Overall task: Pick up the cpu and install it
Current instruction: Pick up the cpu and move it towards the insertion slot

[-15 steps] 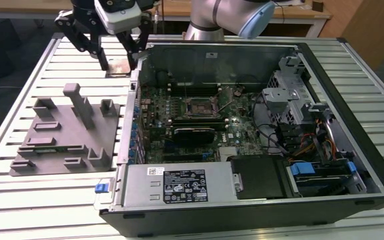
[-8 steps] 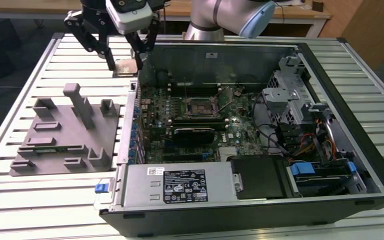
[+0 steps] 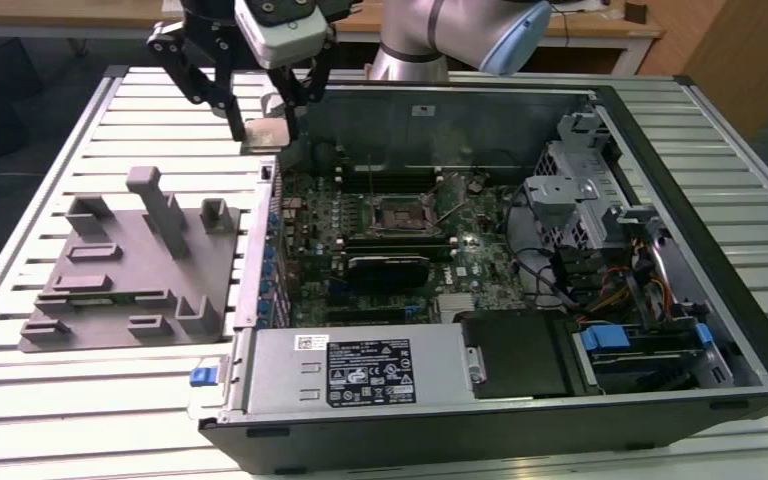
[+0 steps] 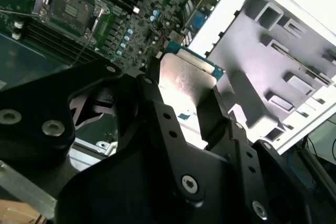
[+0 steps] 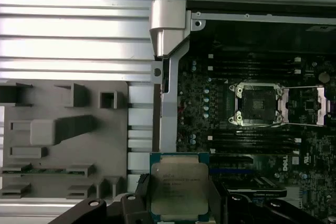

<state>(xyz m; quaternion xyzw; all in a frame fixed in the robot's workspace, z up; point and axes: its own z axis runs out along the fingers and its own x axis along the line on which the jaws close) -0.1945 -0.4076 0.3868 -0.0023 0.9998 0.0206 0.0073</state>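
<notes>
The cpu [image 3: 267, 136], a small square chip with a pale silver top, hangs in the air above the far left corner of the open computer case [image 3: 704, 180]. My gripper [image 3: 265, 130] is shut on it, one black finger on each side. Both wrist views show the cpu [image 4: 184, 85] [image 5: 179, 184] clamped between the fingers [image 4: 153, 103] [image 5: 140, 195]. The dark square socket [image 3: 400, 213] [image 5: 258, 104] [image 4: 71, 8] lies open on the green motherboard, apart from the cpu and toward the exterior view's right of it.
A grey moulded fixture [image 3: 117, 270] [image 5: 63, 140] with upright posts lies on the slatted table at the exterior view's left of the case. Inside the case are a power supply [image 3: 357, 370], drive cages [image 3: 584, 200] and cables. The case's metal wall [image 5: 170, 77] stands between fixture and motherboard.
</notes>
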